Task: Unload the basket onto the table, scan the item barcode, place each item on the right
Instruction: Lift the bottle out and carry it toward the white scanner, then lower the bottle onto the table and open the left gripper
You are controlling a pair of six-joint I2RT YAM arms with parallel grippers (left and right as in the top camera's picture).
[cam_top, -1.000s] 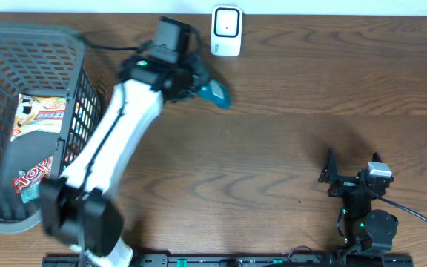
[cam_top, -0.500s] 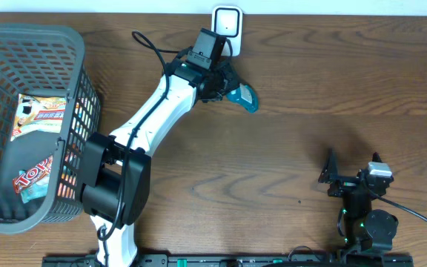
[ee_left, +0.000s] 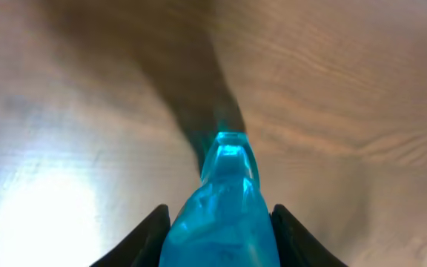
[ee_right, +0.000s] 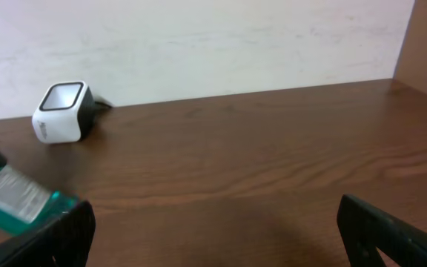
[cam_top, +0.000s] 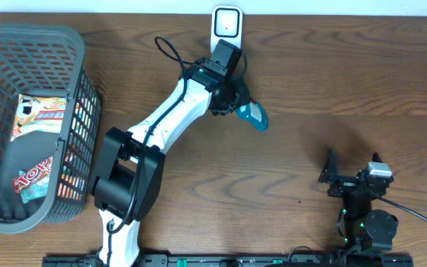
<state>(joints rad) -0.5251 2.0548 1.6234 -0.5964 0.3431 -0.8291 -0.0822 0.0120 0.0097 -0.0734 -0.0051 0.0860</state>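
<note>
The item is a translucent teal bottle (cam_top: 253, 116), held just off the wooden table a little below and to the right of the white barcode scanner (cam_top: 227, 24) at the back edge. My left gripper (cam_top: 239, 106) is shut on the item. In the left wrist view the teal bottle (ee_left: 223, 208) fills the gap between the two black fingers (ee_left: 145, 241), pointing down at the tabletop. The right wrist view shows a white label on the bottle (ee_right: 12, 194) and the scanner (ee_right: 61, 111) beyond it. My right gripper (cam_top: 345, 180) rests open near the front right, holding nothing.
A dark grey wire basket (cam_top: 32, 31) stands at the left, with snack packets (cam_top: 39, 111) lying inside it. The left arm stretches diagonally from the front edge towards the scanner. A black cable (cam_top: 170, 53) loops beside the arm.
My left arm has swung right, away from the basket, carrying the teal bottle from the left of the scanner to a spot below and right of it. The right arm has stayed still.
</note>
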